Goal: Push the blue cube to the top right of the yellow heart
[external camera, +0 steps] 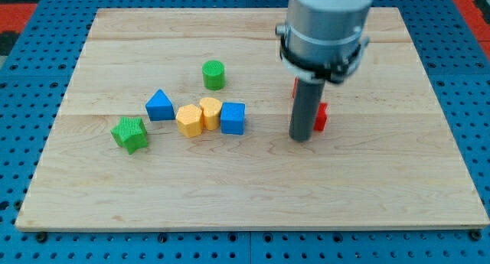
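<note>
The blue cube (233,118) sits on the wooden board (245,195), touching the right side of a yellow block (210,112). A second yellow block (190,120) touches that one on its left and slightly lower; which of the two is the heart I cannot tell for sure. My tip (300,138) rests on the board to the right of the blue cube, about a cube and a half's width away. The rod hides part of a red block (321,117) behind it.
A blue triangular block (159,105) lies left of the yellow pair. A green cylinder (214,74) stands above them. A green star-like block (129,134) lies at the far left. A blue pegboard (31,80) surrounds the board.
</note>
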Available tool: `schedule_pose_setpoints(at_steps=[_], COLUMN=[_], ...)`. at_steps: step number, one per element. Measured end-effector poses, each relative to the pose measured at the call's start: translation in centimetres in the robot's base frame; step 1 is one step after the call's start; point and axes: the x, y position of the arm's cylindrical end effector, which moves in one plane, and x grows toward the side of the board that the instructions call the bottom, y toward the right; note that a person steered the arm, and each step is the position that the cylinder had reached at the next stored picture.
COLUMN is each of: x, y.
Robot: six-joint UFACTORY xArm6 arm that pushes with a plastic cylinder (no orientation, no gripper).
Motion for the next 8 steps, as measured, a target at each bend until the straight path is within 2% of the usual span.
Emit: schedule_pose_setpoints(at_steps=[1,3,4,5,6,7,8], x=[-5.4,3.4,2.7,-2.1,-4.3,0.9,4.8], y=[0.1,-2.2,-6.3,-6.6,-6.4,-4.4,-5.9])
